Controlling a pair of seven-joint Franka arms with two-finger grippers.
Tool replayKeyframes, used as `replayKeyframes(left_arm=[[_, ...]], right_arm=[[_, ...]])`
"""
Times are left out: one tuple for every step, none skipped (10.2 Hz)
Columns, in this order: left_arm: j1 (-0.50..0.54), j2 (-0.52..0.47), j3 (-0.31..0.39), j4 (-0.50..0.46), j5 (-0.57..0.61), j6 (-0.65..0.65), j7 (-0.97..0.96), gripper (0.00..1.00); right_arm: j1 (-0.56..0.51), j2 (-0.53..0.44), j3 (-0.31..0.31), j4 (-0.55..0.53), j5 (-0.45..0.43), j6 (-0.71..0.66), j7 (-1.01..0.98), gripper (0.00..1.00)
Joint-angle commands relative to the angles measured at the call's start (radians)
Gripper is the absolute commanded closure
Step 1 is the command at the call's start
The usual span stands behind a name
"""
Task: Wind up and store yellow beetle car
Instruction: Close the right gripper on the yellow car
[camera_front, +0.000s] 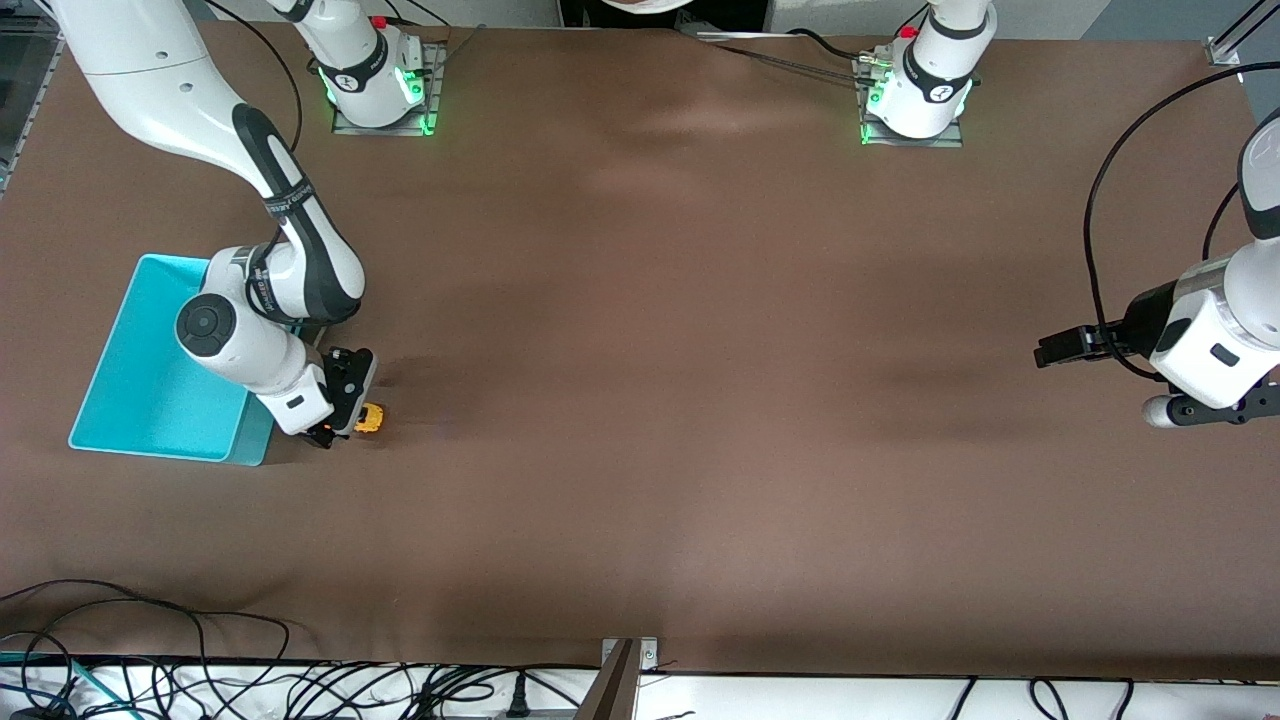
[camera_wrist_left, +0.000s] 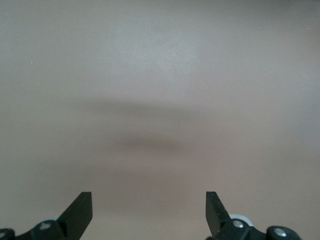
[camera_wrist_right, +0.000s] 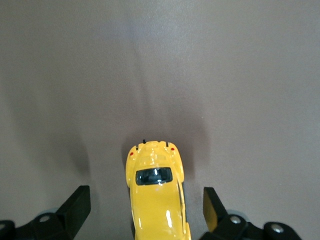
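The yellow beetle car (camera_front: 370, 418) stands on the brown table beside the turquoise bin (camera_front: 150, 370), a little nearer to the front camera than the bin's middle. In the right wrist view the car (camera_wrist_right: 157, 195) sits between the open fingers, with gaps on both sides. My right gripper (camera_front: 340, 425) is low over the car and open. My left gripper (camera_front: 1050, 352) is open and empty, up over the table at the left arm's end, where that arm waits; its wrist view shows only bare table between the fingers (camera_wrist_left: 80, 212).
The turquoise bin is empty and lies at the right arm's end of the table. Cables (camera_front: 200, 680) hang along the table's edge nearest the front camera. A metal bracket (camera_front: 625, 665) stands at the middle of that edge.
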Motion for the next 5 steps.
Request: replayKeyframes(left_arm=[[0.005, -0.016, 0.000, 0.009, -0.029, -0.020, 0.023, 0.00], [0.005, -0.016, -0.001, 0.009, -0.029, -0.022, 0.021, 0.00], [0.003, -0.016, 0.000, 0.009, -0.029, -0.020, 0.023, 0.00], [0.005, -0.016, 0.000, 0.009, -0.029, -0.020, 0.023, 0.00], [0.003, -0.016, -0.001, 0.009, -0.029, -0.020, 0.023, 0.00]], right_arm=[[-0.004, 0.005, 0.006, -0.001, -0.002, 0.015, -0.018, 0.27], [-0.004, 0.005, 0.006, -0.001, -0.002, 0.015, -0.028, 0.45], [-0.004, 0.004, 0.006, -0.001, 0.000, 0.015, -0.031, 0.56], [-0.004, -0.004, 0.006, 0.001, -0.002, 0.010, -0.032, 0.61], [-0.004, -0.019, 0.007, -0.001, -0.002, 0.006, -0.031, 0.67]])
